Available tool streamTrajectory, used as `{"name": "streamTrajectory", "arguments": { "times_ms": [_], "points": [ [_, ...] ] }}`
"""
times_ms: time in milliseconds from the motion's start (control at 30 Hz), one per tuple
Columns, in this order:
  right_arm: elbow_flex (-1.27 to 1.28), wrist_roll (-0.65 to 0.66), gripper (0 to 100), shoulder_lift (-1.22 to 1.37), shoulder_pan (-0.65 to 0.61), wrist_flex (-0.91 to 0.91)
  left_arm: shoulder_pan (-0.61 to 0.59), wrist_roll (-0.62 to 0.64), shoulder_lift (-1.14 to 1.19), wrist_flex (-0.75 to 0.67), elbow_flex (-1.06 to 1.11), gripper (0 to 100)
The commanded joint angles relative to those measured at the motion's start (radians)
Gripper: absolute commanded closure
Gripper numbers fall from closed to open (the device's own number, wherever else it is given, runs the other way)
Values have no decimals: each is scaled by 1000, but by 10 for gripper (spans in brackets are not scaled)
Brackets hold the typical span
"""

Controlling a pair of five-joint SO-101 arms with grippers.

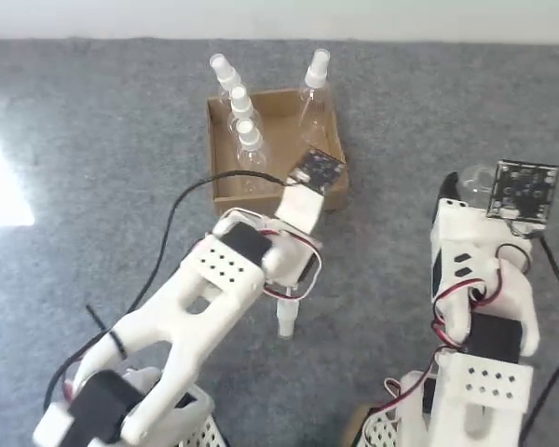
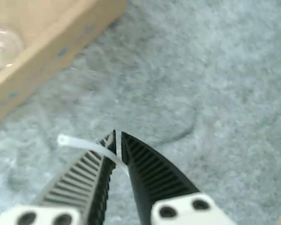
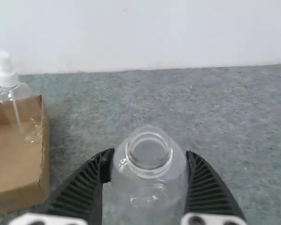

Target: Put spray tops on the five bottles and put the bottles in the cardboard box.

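1. Bottle point(image 3: 147, 178): uncapped, upright, mouth up, held between the right gripper's point(image 3: 148, 154) wide-set jaws, to the right of the box point(image 1: 247, 194).
2. Count: four capped bottles point(image 1: 250, 140) upright in the box; one loose spray top point(image 1: 285, 321).
3. Left gripper point(image 2: 118, 137): jaws nearly closed, pinching the spray top's thin tube crosswise, in front of the box.

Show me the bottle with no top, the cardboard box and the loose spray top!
bottle point(image 3: 150, 183): right wrist view, clear shoulder.
cardboard box point(image 1: 244, 197): high view, near wall.
spray top point(image 1: 285, 318): high view, white body.
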Motion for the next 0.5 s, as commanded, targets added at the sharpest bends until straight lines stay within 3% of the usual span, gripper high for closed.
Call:
{"name": "streamTrajectory", "arguments": {
  "times_ms": [0,200,467],
  "points": [
    [8,-6,891,-1,-30,-53,-41,-11,-104,-17,12,989],
    [95,0,891,-1,-76,-163,-63,-11,-218,-17,67,989],
    [141,2,891,-1,-122,-206,-190,-11,-302,-17,82,989]
  ]
}}
